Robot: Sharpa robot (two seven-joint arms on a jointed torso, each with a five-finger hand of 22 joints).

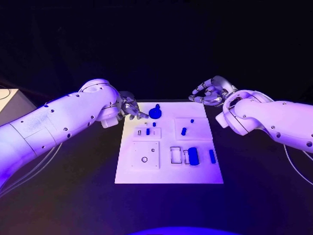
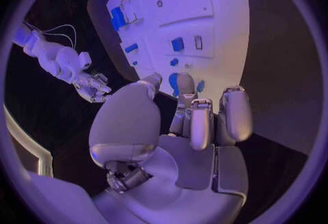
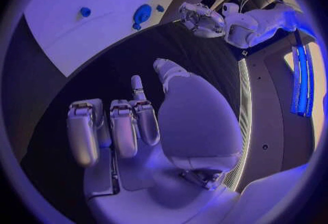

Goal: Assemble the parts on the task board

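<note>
- The task board [image 1: 168,174], a white plate, is seen lying flat in the middle of the black counter [image 1: 72,205], with blue parts spread over it.
- At the board's 12 o'clock edge, towards 11, a round blue part with a stem [image 1: 156,112] is seen, just beside the left robot hand.
- Near the centre, small blue pieces [image 1: 183,130] are seen on raised white plates; whether they are seated cannot be told.
- Towards 4 o'clock a blue block [image 1: 193,155] lies beside open white slots, with a slimmer blue bar [image 1: 212,156] next to it.
- At 8 o'clock a small ring [image 1: 145,159] is seen on a square plate.
- The task is judged to be at an early stage: several parts appear loose and several slots are unfilled, so most of the seating seems left to be done.
- The left robot hand [image 1: 130,109] is held at the board's 11 o'clock corner, its fingers loosely curled and nothing gripped.
- The right robot hand [image 1: 210,93] is held off the board at 1 o'clock, over the counter, its fingers curled in and nothing held.
- A pale box [image 1: 1,105] is seen at the counter's 9 o'clock edge; the room beyond is dark.
</note>
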